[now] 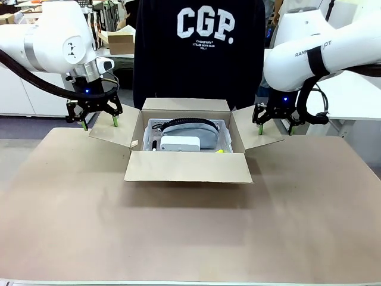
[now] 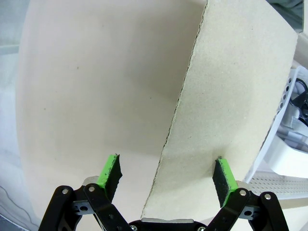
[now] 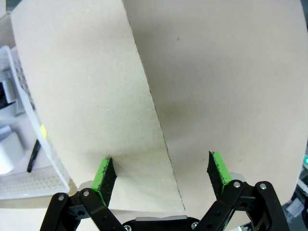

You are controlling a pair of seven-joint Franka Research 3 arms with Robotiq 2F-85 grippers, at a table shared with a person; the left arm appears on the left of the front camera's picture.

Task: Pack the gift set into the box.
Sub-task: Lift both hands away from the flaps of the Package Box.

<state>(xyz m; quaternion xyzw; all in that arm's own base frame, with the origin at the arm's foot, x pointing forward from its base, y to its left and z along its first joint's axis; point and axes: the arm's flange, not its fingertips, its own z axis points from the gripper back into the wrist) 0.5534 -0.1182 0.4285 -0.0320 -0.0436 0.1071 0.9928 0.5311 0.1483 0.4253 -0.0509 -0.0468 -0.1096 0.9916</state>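
The box (image 1: pixel 187 167), a shallow brown carton with all flaps spread, sits mid-table. Inside it lies the gift set (image 1: pixel 186 138): a white perforated tray holding a grey pouch, a white block and a pen. My left gripper (image 1: pixel 99 123) hangs open over the outer edge of the box's left flap (image 1: pixel 114 134); in the left wrist view that flap (image 2: pixel 231 96) runs up between the open fingers of the left gripper (image 2: pixel 168 175). My right gripper (image 1: pixel 275 128) is open over the right flap (image 1: pixel 257 132), and that flap's edge (image 3: pixel 96 96) lies between the right gripper's (image 3: pixel 161 175) fingers.
Brown paper (image 1: pixel 178 232) covers the table all round the box. A person in a dark printed sweatshirt (image 1: pixel 199 47) stands right behind the box. A smaller carton (image 1: pixel 121 43) and clutter lie far back left.
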